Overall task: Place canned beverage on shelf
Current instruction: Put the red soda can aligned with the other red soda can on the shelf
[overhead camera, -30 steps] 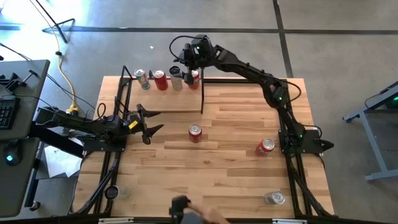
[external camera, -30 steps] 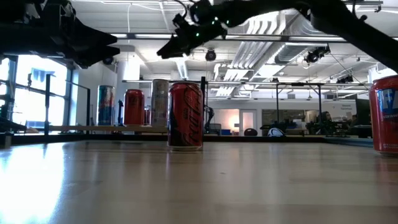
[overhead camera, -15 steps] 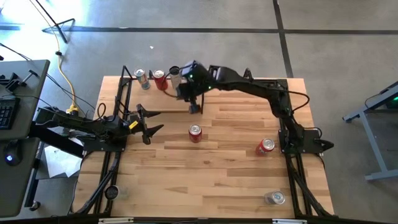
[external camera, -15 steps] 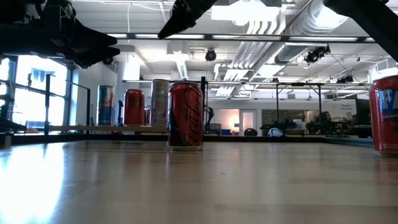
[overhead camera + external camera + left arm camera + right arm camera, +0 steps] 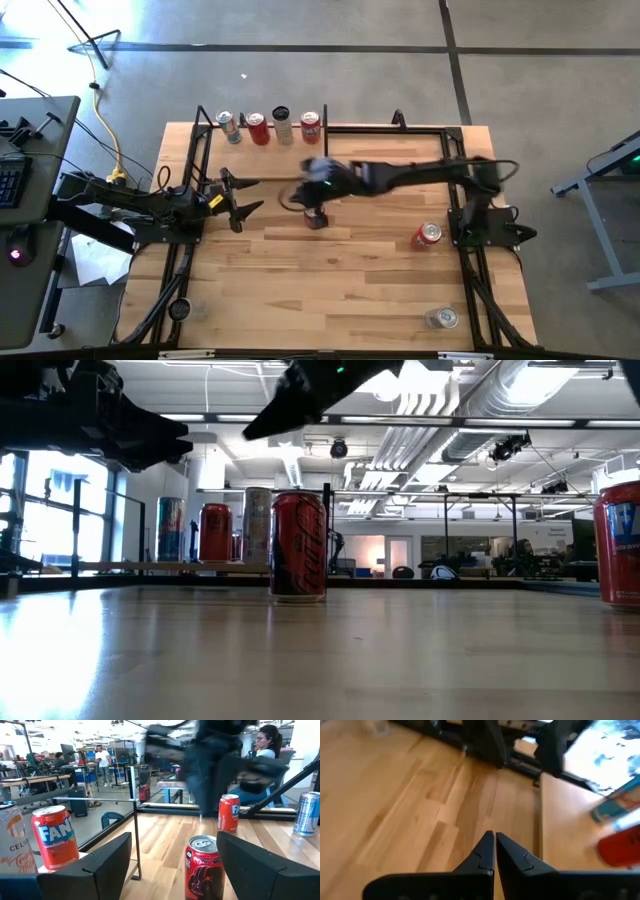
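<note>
The shelf, a pale board in black uprights, stands at the table's far left. On it stand several cans, among them a red one at its right end and a silver one. A dark red can stands upright on the tabletop's middle. My right gripper is shut with nothing between its fingers. It hovers above this can, a little toward the shelf. At the table's left, my left gripper stands open and points at the same can, well short of it.
A red can stands on the table's right side, near the right arm's base. A silver can stands near the front edge. The right arm stretches across the middle of the table. People stand in the room beyond.
My right gripper has left the shelf's right end, where the red can stays standing. It has swung toward the table's near edge and now hangs over the dark red can in the middle. The left arm has kept still.
</note>
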Robot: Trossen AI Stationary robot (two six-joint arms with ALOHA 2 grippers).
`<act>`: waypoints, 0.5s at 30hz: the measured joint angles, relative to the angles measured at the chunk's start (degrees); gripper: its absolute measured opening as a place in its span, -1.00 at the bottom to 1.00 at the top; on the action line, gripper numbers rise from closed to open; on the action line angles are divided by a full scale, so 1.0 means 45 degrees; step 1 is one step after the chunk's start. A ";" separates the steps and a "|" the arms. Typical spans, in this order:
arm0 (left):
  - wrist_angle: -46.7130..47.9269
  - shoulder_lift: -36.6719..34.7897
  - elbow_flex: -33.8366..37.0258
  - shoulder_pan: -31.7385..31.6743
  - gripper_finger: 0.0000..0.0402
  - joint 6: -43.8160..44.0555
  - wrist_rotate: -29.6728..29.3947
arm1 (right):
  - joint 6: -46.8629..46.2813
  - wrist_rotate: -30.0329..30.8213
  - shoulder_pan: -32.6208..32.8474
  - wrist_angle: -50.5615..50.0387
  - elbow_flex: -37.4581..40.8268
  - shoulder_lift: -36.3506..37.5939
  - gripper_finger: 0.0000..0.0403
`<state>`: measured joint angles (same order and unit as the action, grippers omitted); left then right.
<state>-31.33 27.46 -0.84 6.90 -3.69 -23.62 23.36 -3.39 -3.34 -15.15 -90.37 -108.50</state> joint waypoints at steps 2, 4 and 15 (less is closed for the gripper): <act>0.0014 0.0000 0.0000 0.0000 0.39 0.0001 -0.0005 | -0.0723 0.0935 0.0453 0.0904 0.1641 0.1202 -1.00; -0.0019 0.0000 -0.0002 0.0000 0.39 0.0029 0.0002 | -0.1578 0.2117 0.1007 0.1144 0.3046 0.2456 -1.00; -0.0058 0.0000 0.0000 0.0000 0.39 0.0429 -0.0045 | -1.1523 0.7005 0.4946 -0.6410 0.5030 0.7279 -1.00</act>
<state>-31.59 27.46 -0.84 6.90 -1.76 -23.82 -28.50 28.13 18.91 -43.99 -67.74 -75.75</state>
